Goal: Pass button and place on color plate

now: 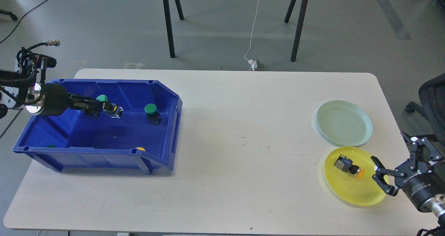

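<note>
My left gripper (104, 108) is shut on a green-capped button (102, 98) and holds it lifted above the floor of the blue bin (167, 138). Another green button (151, 112) stands in the bin at its right. A yellow cap (140, 148) and a green cap (51, 146) peek over the bin's front wall. The yellow plate (351, 190) holds a yellow button (349, 166) lying on its side. The pale green plate (344, 122) is behind it. My right gripper (381, 180) is open at the yellow plate's right rim.
The white table (243, 159) carries the bin at the left and the two plates at the right. A black chair (433, 100) stands past the right edge. Black stand legs and a white cable are on the floor behind.
</note>
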Controlling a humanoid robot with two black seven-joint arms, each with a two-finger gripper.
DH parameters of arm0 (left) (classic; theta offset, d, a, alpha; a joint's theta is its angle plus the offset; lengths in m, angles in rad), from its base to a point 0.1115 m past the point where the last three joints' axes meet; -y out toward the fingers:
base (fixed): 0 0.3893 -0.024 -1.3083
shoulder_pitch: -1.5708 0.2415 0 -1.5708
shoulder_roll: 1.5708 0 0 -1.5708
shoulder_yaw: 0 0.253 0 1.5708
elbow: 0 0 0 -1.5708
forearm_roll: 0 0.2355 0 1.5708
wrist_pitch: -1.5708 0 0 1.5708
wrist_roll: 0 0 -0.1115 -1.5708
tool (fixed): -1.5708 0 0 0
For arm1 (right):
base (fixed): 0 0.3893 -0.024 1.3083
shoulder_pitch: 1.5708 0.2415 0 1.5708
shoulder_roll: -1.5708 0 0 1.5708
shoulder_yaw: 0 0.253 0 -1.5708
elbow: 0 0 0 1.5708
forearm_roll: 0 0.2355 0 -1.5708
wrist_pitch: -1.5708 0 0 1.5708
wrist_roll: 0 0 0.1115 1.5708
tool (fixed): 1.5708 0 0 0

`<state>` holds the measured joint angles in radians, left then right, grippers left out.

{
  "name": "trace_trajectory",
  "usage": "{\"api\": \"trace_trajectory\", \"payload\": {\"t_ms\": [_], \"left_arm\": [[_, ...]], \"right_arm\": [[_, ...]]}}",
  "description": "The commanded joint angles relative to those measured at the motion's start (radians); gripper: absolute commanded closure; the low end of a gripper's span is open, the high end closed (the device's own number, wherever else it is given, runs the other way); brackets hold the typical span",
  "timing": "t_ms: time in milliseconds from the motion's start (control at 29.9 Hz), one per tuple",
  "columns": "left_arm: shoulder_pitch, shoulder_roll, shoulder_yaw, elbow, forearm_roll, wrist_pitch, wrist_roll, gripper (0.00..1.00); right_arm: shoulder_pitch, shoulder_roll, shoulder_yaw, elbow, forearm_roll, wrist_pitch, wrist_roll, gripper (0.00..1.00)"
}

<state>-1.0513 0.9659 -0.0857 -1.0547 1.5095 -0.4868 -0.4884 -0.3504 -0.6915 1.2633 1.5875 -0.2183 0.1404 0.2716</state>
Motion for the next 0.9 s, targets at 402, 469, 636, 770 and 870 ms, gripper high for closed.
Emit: {"api": "trace_trajectory", "payload": {"t_ms": [402,469,636,770,870], "left_arm": [[0.089,-0.297,-0.201,-0.130,-0.655,-0.002,0.000,0.93],[0.105,-0.341,-0.209,-0.093,-0.654,-0.002,0.000,0.93],[0.112,-0.358,-0.213,-0.070,-0.669,-0.002,0.000,0.94],[0.114,-0.358,-0.215,-0.070,-0.673,-0.002,0.000,0.94],[0.122,-0.357,-0.226,-0.070,-0.695,-0.002,0.000,0.93]], "right_arm": [[0.540,0.001,-0.253,-0.027,-0.233,0.348,0.046,0.02],[0.646,0.009,-0.349,-0.072,-0.233,0.348,0.052,0.02],[0.870,0.084,-0.528,-0.207,-0.234,0.348,0.054,0.02],[0.955,0.173,-0.577,-0.313,-0.243,0.348,0.054,0.02],[1.001,0.240,-0.605,-0.369,-0.245,0.348,0.054,0.02]]}}
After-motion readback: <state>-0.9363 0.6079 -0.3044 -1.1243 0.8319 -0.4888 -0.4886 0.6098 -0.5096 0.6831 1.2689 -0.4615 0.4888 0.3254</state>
